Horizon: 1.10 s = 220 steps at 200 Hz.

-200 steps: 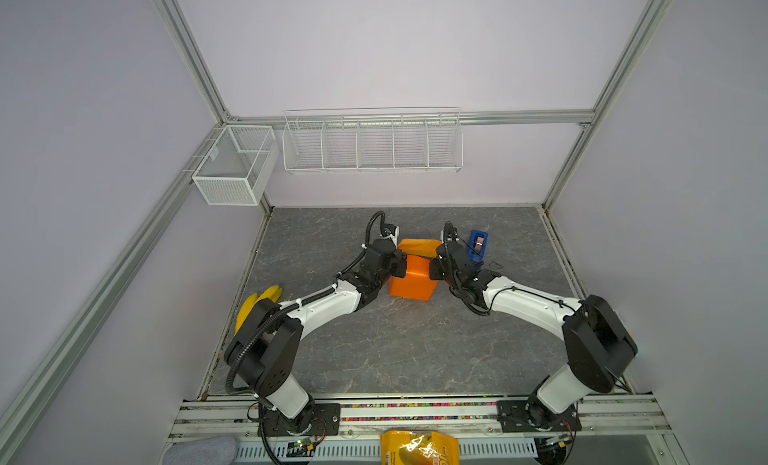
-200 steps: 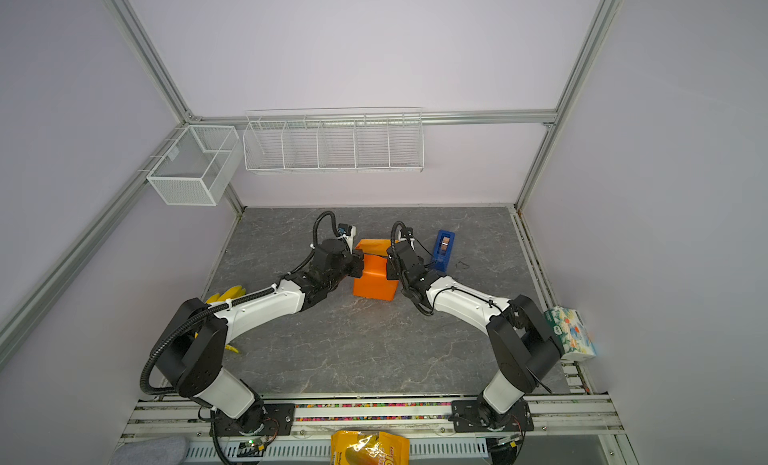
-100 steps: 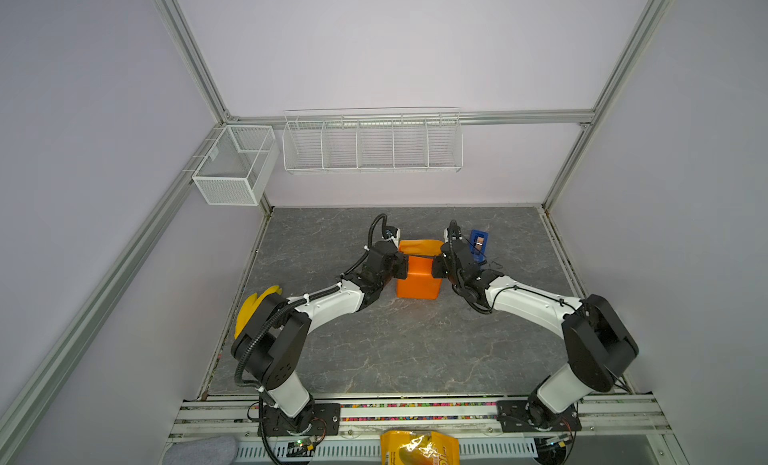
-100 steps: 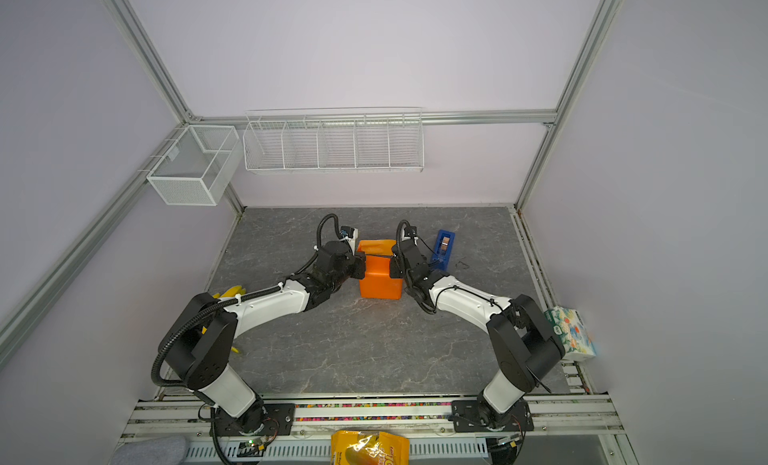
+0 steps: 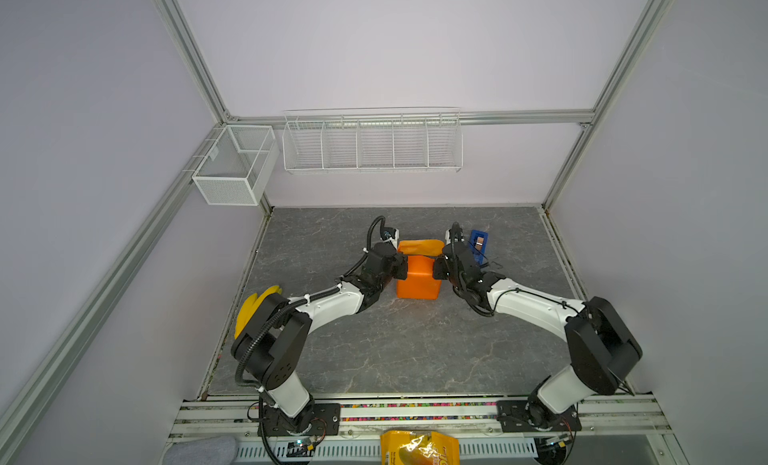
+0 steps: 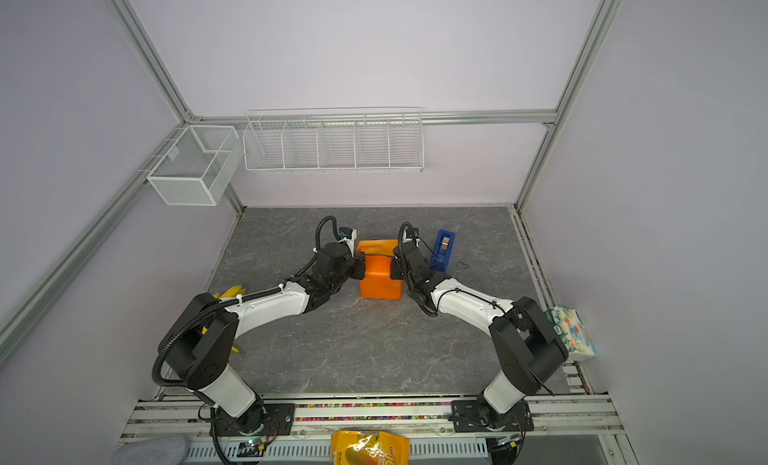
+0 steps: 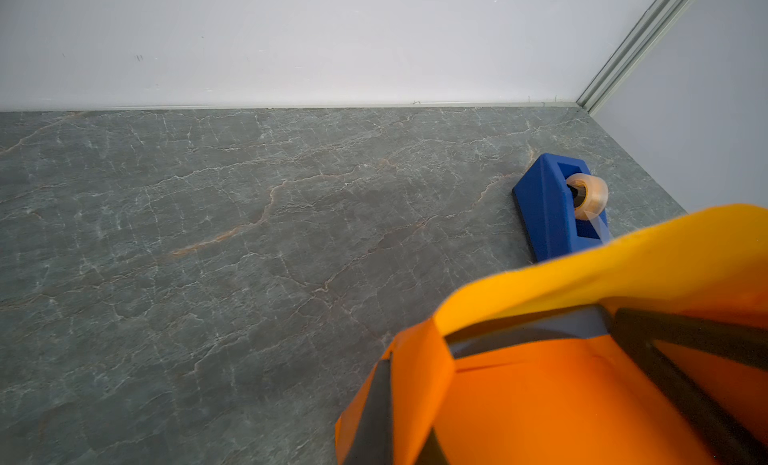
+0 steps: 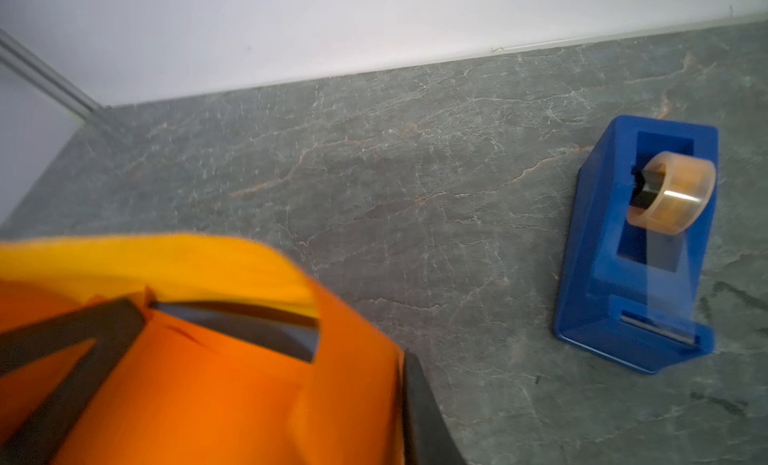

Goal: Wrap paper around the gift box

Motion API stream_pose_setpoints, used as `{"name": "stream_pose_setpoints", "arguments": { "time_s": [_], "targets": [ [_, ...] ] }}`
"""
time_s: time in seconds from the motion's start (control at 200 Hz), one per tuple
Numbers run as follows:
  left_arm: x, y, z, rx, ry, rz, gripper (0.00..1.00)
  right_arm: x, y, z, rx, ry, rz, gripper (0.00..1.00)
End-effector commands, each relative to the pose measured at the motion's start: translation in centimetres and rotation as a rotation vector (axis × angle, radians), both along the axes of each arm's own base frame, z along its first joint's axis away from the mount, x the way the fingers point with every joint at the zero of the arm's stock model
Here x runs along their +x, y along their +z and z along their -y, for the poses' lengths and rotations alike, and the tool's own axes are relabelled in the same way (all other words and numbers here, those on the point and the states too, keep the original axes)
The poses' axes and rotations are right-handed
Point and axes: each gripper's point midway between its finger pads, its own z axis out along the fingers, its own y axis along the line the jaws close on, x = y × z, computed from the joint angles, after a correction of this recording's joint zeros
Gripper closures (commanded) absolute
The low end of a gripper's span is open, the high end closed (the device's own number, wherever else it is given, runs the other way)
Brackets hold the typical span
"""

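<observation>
The gift box stands mid-table, almost wholly covered by the orange paper (image 5: 417,282) (image 6: 380,280). Only a dark navy strip of the gift box (image 7: 532,330) (image 8: 257,323) shows under the raised back flap. My left gripper (image 5: 397,267) (image 6: 362,265) is shut at the parcel's left side, with paper lying on both sides of its dark finger (image 7: 374,404). My right gripper (image 5: 435,268) (image 6: 392,268) is at the parcel's right side. One of its fingers (image 8: 419,417) lies against the folded paper and the other is hidden behind it.
A blue tape dispenser (image 5: 478,242) (image 8: 640,251) stands just right of the parcel, close behind my right wrist. Yellow bananas (image 5: 253,309) lie at the left edge. A yellow snack bag (image 5: 419,448) sits past the front rail, and a tissue box (image 6: 571,334) at the right.
The wrapped parcel has turned slightly and sits squarer between the grippers. Both grippers have stayed at its sides, shifting a little with it.
</observation>
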Motion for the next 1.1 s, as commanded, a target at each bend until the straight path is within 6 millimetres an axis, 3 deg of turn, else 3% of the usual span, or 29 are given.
{"name": "stream_pose_setpoints", "arguments": {
  "time_s": [0.0,0.17,0.32,0.595,0.84,1.095],
  "targets": [
    [-1.0,-2.2,0.0,0.022,-0.014,-0.068,0.98,-0.8,3.5,0.2,-0.002,0.029,0.022,0.72],
    [-1.1,-2.5,-0.1,0.025,-0.015,-0.075,0.98,-2.5,6.9,-0.7,0.097,0.087,0.024,0.66],
    [-1.1,-2.4,-0.1,0.023,-0.014,-0.075,0.98,-3.8,7.6,-3.4,0.160,0.173,0.007,0.70],
    [-1.1,-2.2,-0.1,0.021,-0.013,-0.075,0.97,-3.2,3.0,-6.6,0.209,0.211,-0.069,0.84],
    [-1.2,-2.0,-0.2,0.019,-0.014,-0.071,0.96,-2.1,0.0,-6.8,0.226,0.155,-0.076,0.89],
    [-1.4,-1.5,-0.1,0.008,-0.020,-0.064,0.94,-1.3,-1.7,-7.1,0.206,0.138,-0.086,0.91]
  ]
}}
